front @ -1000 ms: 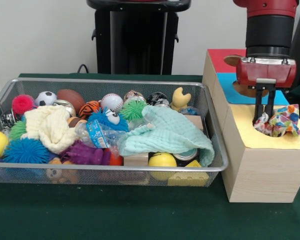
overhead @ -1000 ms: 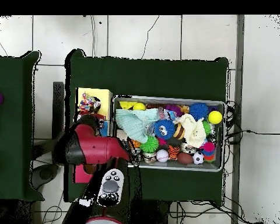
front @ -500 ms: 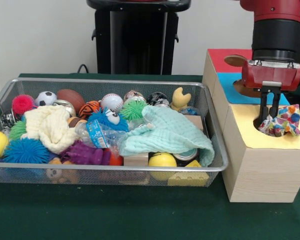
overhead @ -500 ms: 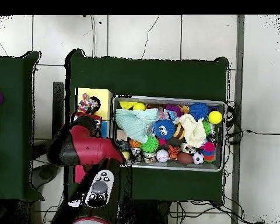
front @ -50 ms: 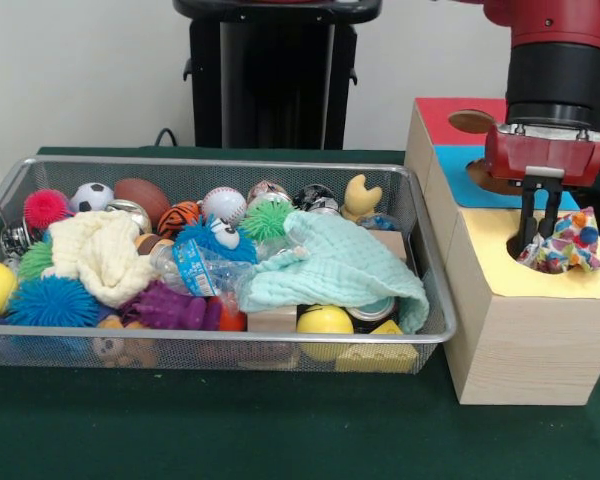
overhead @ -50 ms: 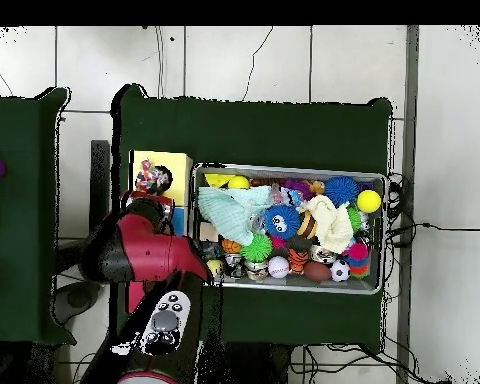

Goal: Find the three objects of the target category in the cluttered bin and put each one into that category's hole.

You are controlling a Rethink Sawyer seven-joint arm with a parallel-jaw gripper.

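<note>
Green baize carries the wire bin [front @ -50 ms: 420, 330] and the wooden box [front @ -50 ms: 510, 340]. At the bin's 3 o'clock, the gripper [front @ -50 ms: 538, 235] pinches the patterned cloth [front @ -50 ms: 568, 243] over the yellow hole; released now, it may bunch on the rim.

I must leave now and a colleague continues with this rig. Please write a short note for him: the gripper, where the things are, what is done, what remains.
Gripper: over the yellow section of the wooden box, fingers down at the multicoloured cloth; whether it grips the cloth cannot be told.
Cloth: bunched at the yellow section's hole, still sticking up, not fully in.
Bin: the light green cloth and cream cloth lie on top of the clutter.
Left: probably finish the first cloth, then these two.
</note>
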